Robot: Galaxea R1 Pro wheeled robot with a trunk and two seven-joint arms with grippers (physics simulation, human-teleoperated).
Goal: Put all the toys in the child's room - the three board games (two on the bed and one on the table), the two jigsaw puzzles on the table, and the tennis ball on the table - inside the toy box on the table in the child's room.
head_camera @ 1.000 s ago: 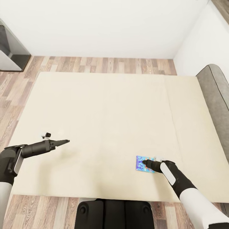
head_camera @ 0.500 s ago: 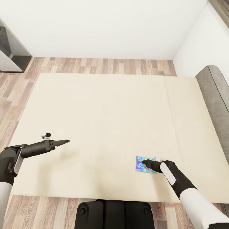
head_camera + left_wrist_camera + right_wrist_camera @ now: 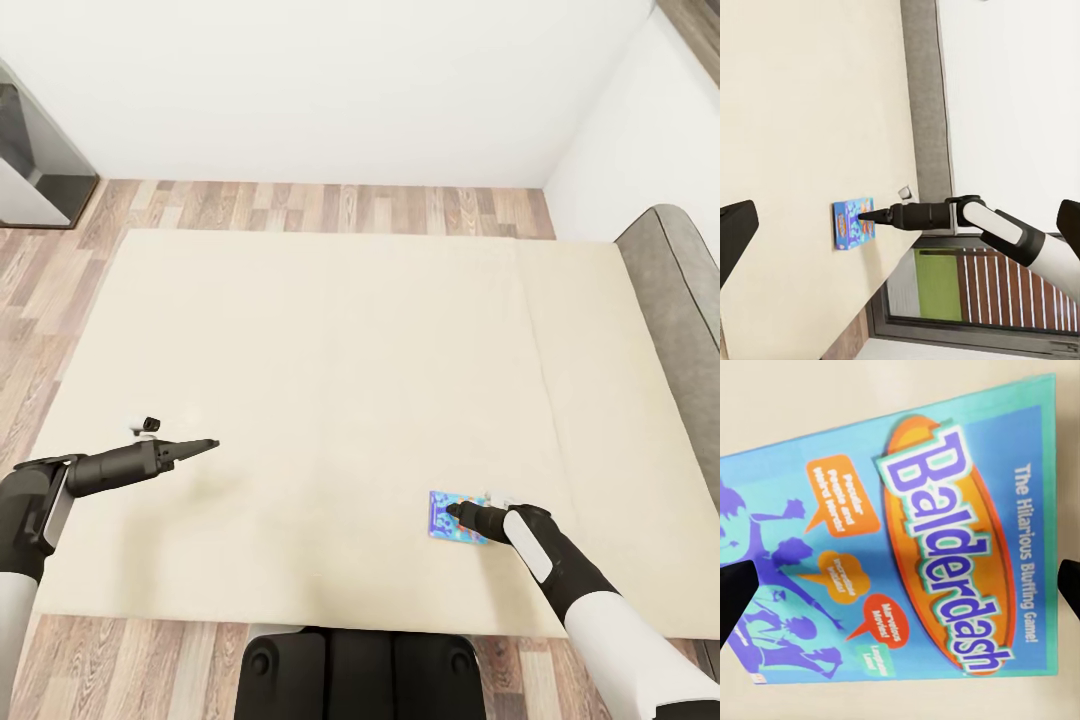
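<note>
Blue board game (image 3: 447,515) lying flat on the beige bed (image 3: 330,350) near its front edge, right gripper (image 3: 458,514) just over it with fingers spread wide, left gripper (image 3: 205,442) also open, hovering well apart over bare mattress, grey headboard (image 3: 680,270) off right

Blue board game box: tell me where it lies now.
The flat blue printed cardboard board game box lies on the beige mattress near its front edge, on the robot's right, under the right tool.

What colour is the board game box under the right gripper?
Blue board game with an orange oval logo; clearest in the right wrist view.
</note>
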